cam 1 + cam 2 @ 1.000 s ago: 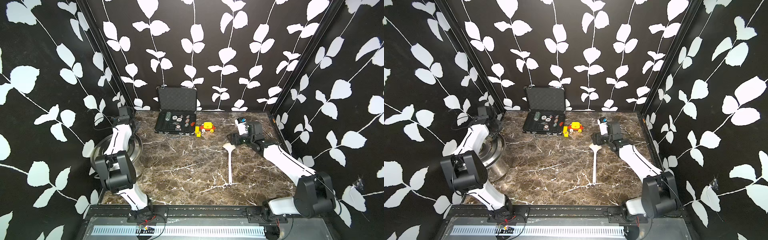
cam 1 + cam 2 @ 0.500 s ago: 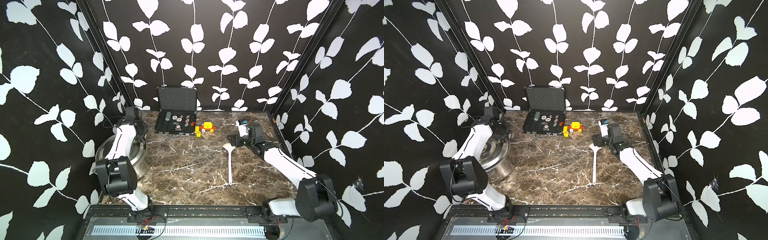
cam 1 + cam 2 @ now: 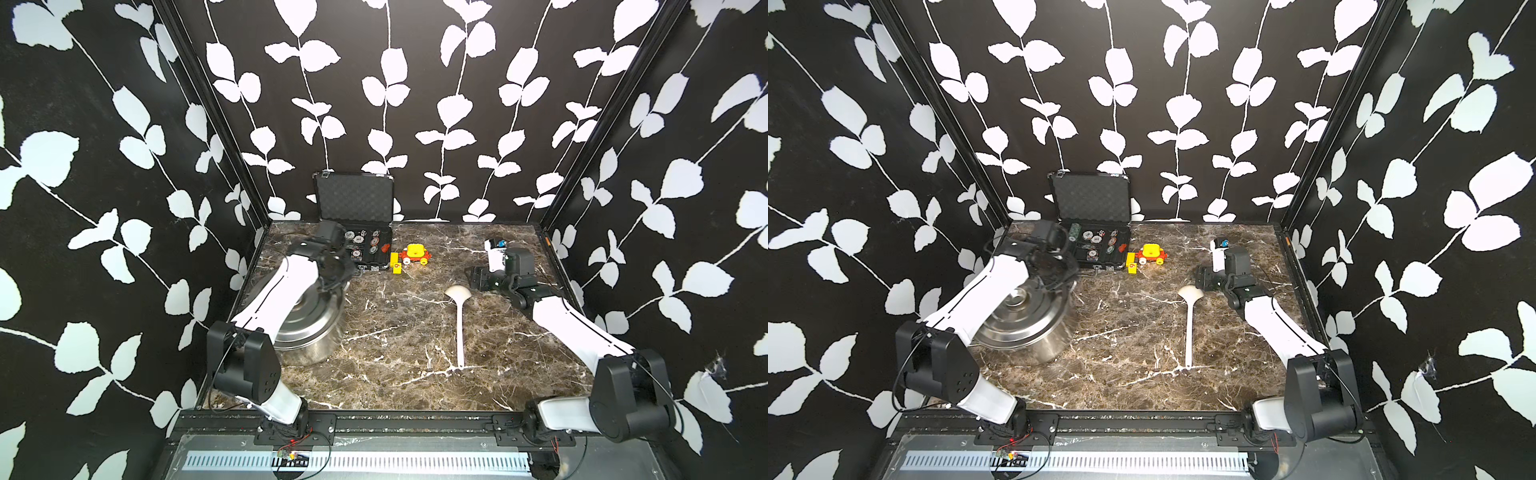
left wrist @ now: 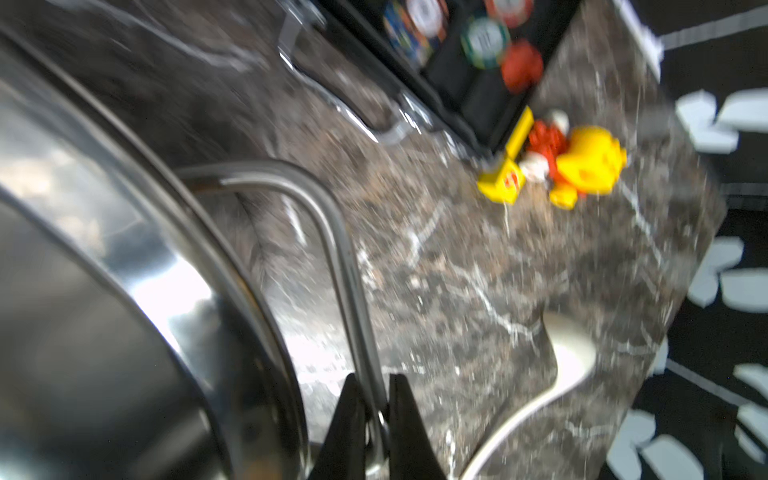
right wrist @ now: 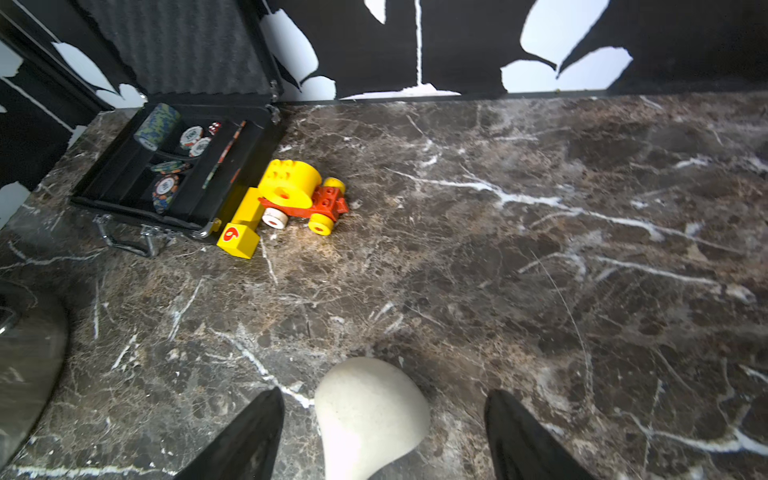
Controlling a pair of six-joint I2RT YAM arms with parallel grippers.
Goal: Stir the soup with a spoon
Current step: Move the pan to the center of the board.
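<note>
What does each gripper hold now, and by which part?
Left gripper: the pot, by one loop handle. Right gripper: nothing; open, near the spoon's bowl.

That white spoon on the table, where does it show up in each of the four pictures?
Top view: the spoon lies right of centre, bowl beside the right gripper.
Top view: the same place, slightly nearer the middle.
Left wrist: blurred, past the pot handle.
Right wrist: only its bowl, between the open fingers.
Shared landmark: the yellow-and-red toy car, in all four.
</note>
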